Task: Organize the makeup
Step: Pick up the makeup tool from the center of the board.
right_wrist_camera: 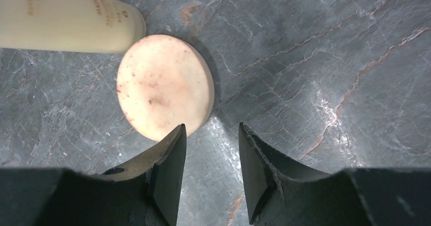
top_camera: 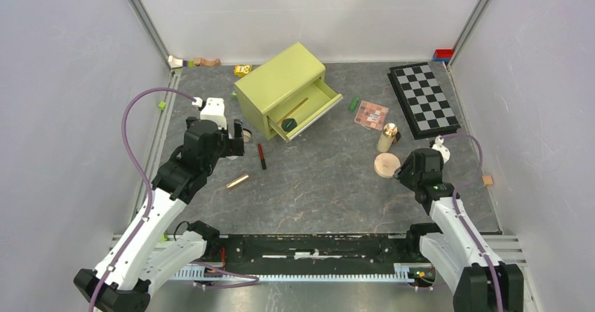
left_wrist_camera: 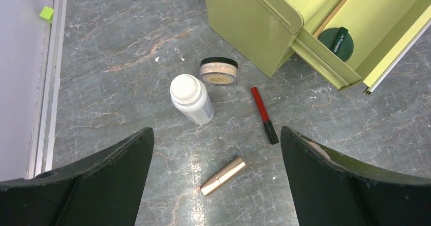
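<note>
Round tan compact [right_wrist_camera: 163, 86] is seen just ahead-left of the half-spread, empty right claw [right_wrist_camera: 211, 129]; realignment is judged needed before pinching. Left claw [left_wrist_camera: 216, 132] is spread wide.

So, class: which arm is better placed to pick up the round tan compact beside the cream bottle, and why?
Right. The right gripper hangs at the edge of the round tan compact, jaws apart and empty; the left gripper is across the table near the white plastic bottle.

Chequered board [top_camera: 423, 100] flat, far right; red-blue blocks [top_camera: 443, 55] in corner behind; green block [top_camera: 162, 104] at left edge.
</note>
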Robot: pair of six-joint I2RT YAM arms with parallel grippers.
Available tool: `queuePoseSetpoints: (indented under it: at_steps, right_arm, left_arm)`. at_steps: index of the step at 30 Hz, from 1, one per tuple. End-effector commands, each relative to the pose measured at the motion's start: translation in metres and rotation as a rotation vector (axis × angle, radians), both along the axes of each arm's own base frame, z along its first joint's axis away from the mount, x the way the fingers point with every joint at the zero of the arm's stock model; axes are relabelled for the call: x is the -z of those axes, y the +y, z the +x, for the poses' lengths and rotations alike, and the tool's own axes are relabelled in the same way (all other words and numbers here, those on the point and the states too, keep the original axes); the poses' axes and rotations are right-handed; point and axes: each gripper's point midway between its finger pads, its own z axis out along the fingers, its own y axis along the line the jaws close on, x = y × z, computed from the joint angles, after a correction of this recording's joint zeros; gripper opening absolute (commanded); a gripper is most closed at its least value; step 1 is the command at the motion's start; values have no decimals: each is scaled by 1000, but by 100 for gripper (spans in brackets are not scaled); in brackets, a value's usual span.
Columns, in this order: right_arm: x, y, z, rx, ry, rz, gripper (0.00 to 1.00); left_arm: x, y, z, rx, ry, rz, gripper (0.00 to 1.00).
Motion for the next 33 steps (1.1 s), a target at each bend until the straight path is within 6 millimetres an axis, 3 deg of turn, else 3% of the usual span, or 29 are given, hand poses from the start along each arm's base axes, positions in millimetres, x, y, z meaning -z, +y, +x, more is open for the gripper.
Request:
queuePoseSetpoints:
  at_steps: [1, 5, 18, 33]
  right_arm:
    - [6, 10, 9, -70, -57, 104, 48]
    - [12, 6, 11, -68, -64, 150, 47]
    - [5, -2, 21, -62, -131, 182, 44]
    - [26, -6, 23, -65, -83, 195, 36]
  left_arm:
    - [-7, -5, 5, -10, -30, -56, 100]
    - [-7, -5, 5, -10, -30, -55, 100]
    - [-7, -6, 5, -6, -28, -55, 100]
    - [-7, -6, 5, -3, -27, -56, 100]
